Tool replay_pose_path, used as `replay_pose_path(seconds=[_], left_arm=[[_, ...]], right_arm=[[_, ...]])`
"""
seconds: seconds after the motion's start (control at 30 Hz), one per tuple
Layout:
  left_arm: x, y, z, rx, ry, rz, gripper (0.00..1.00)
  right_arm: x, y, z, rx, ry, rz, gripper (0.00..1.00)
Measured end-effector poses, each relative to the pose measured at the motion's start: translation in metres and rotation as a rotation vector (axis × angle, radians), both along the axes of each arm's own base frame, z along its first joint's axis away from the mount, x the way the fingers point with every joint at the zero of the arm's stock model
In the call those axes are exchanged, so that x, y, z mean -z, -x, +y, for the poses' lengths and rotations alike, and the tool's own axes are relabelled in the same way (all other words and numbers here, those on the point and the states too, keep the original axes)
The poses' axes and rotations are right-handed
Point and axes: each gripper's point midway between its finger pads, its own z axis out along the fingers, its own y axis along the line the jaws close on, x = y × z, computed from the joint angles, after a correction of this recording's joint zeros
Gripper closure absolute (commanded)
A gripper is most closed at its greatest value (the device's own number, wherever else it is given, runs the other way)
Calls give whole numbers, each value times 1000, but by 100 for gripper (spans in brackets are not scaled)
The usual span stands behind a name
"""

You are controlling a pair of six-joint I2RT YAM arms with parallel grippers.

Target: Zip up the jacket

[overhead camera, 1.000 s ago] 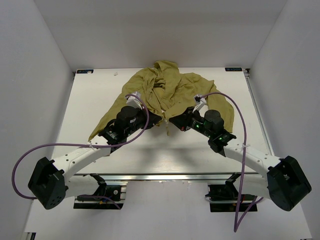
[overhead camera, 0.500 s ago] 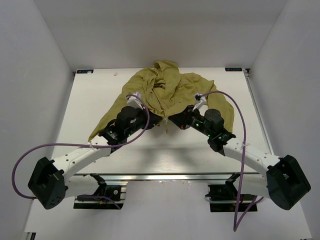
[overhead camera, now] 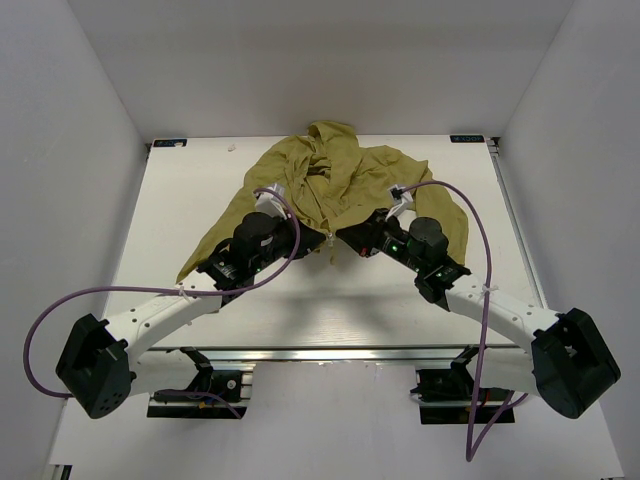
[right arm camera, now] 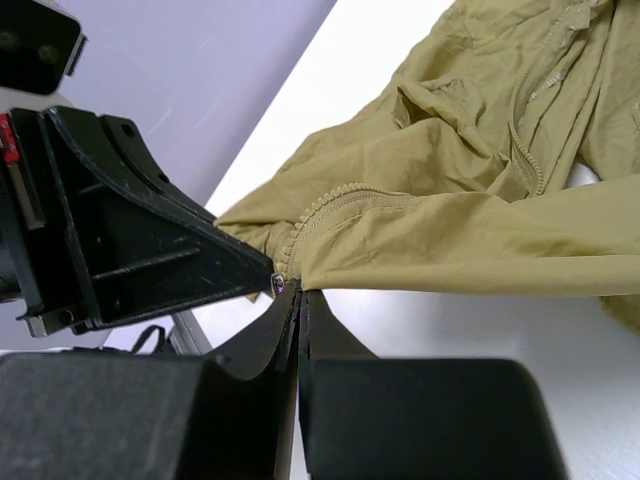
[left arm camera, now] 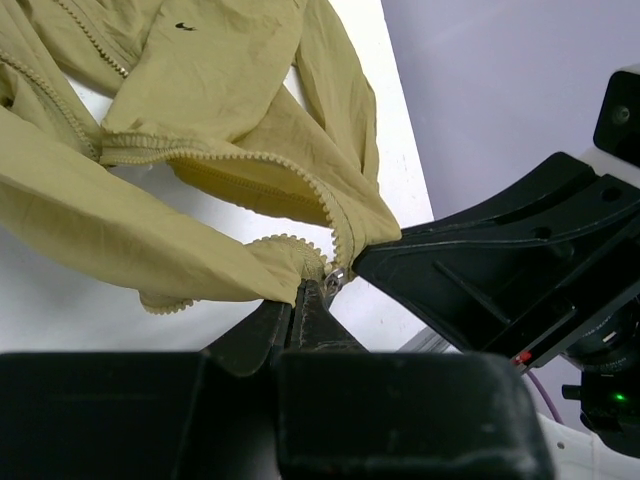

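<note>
The olive-yellow jacket (overhead camera: 340, 185) lies crumpled at the back middle of the white table, its front open and its zipper teeth (left arm camera: 250, 160) curling apart. My left gripper (overhead camera: 318, 239) is shut on the bottom hem of one front edge (left arm camera: 298, 288), right beside the small metal slider (left arm camera: 335, 279). The right gripper (overhead camera: 346, 238) faces it tip to tip and is shut on the other front edge's lower corner (right arm camera: 299, 291), with the slider (right arm camera: 277, 284) just left of its tips. Zipper teeth (right arm camera: 330, 200) run up from there.
The white table (overhead camera: 300, 300) stretches from the jacket toward the arm bases. Purple cables (overhead camera: 484, 270) loop over both arms. Grey walls close in the left, right and back sides. A sleeve (overhead camera: 205, 255) trails to the left front.
The right gripper has edged slightly toward the left one and away from the bases, drawing the jacket's lower corner with it. The left gripper holds its place.
</note>
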Motion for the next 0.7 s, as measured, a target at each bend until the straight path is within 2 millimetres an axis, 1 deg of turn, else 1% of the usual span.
replay_pose_path(seconds=[0.2, 0.53, 0.7], left_arm=[[0, 5, -4, 43, -6, -8, 100], [1, 16, -10, 137, -29, -33, 100], [7, 22, -10, 179, -74, -38, 100]], right_arm=[[-7, -1, 1, 8, -36, 2, 100], [-3, -6, 0, 36, -39, 32, 100], [-1, -4, -1, 37, -33, 44, 100]])
